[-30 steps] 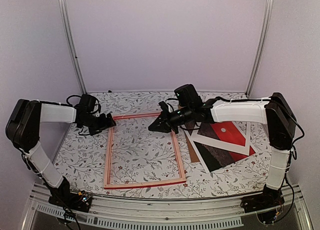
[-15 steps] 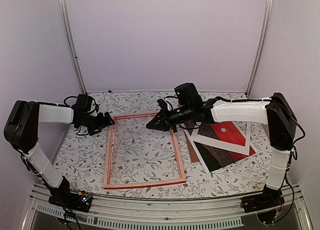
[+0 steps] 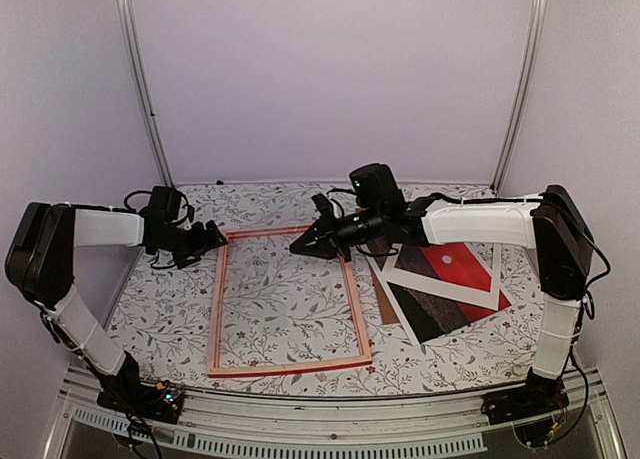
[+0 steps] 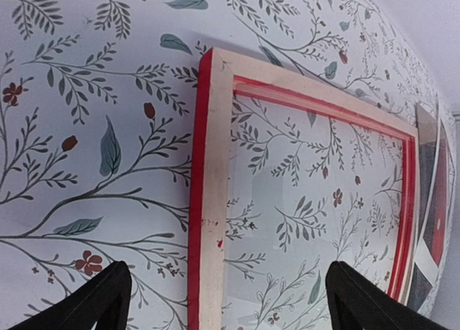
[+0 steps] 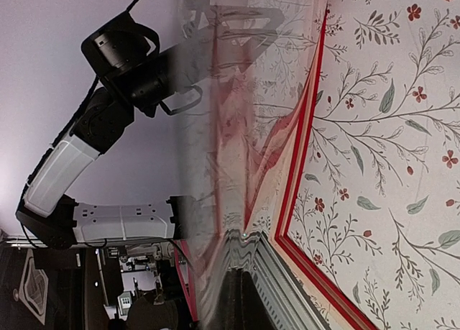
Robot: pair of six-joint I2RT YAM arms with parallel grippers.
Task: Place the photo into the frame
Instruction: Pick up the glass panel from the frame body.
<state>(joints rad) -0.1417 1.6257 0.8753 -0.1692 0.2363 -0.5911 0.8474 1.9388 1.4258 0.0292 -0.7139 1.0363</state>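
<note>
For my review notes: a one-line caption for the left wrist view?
Left fingers open, flanking one rail of the frame, pale back up on the floral table.

Top camera hangs above and behind the arm bases, gazing down and forward over the whole table (image 3: 160,289) from afar. Left wrist camera looks low and close along the frame (image 4: 205,200). Right wrist camera, rolled sideways, views that same frame, facing the left arm (image 5: 65,165).

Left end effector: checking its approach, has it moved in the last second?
Yes. The left end effector shifted slightly farther back, now level with the far-left corner of the frame.
</note>
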